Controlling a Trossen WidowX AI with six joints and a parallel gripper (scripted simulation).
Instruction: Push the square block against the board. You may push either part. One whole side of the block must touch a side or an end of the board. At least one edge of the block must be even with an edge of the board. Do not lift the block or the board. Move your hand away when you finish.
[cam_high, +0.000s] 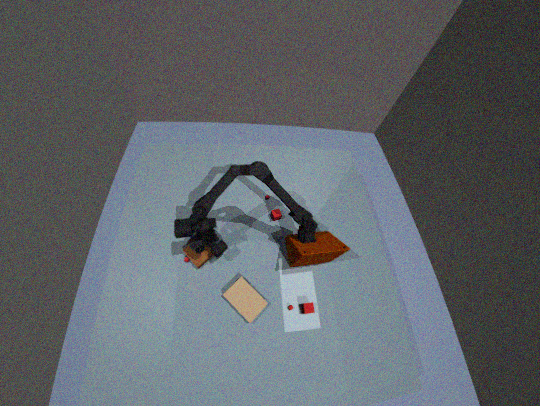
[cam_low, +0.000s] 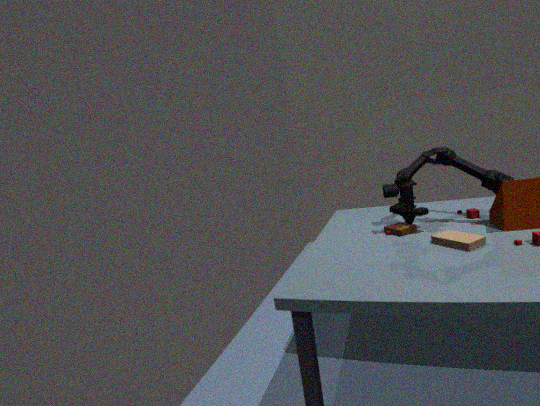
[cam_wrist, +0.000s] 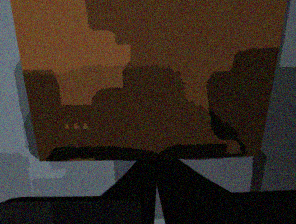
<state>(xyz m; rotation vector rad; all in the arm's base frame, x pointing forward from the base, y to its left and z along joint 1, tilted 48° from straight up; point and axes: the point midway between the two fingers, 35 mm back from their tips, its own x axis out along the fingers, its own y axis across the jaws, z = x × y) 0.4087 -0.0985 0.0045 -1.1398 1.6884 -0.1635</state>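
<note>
The square block (cam_high: 199, 259) (cam_low: 400, 229) (cam_wrist: 75, 45) is brown and lies flat on the table, left of centre. The board (cam_high: 245, 299) (cam_low: 458, 239) is a light tan slab. It lies apart from the block, nearer the front, turned at an angle. My gripper (cam_high: 203, 246) (cam_low: 409, 219) (cam_wrist: 154, 154) is shut and empty. It points straight down, with its tips at the block's near edge, low over its top. In the wrist view the block fills most of the frame, darkened by the arm's shadow.
An orange wedge-shaped base (cam_high: 315, 248) (cam_low: 517, 202) bears the arm at the right. A white sheet (cam_high: 299, 320) with a red cube (cam_high: 308, 307) lies in front of it. Another red cube (cam_high: 276, 214) (cam_low: 472, 213) sits behind. A small red ball (cam_high: 186, 259) lies beside the block.
</note>
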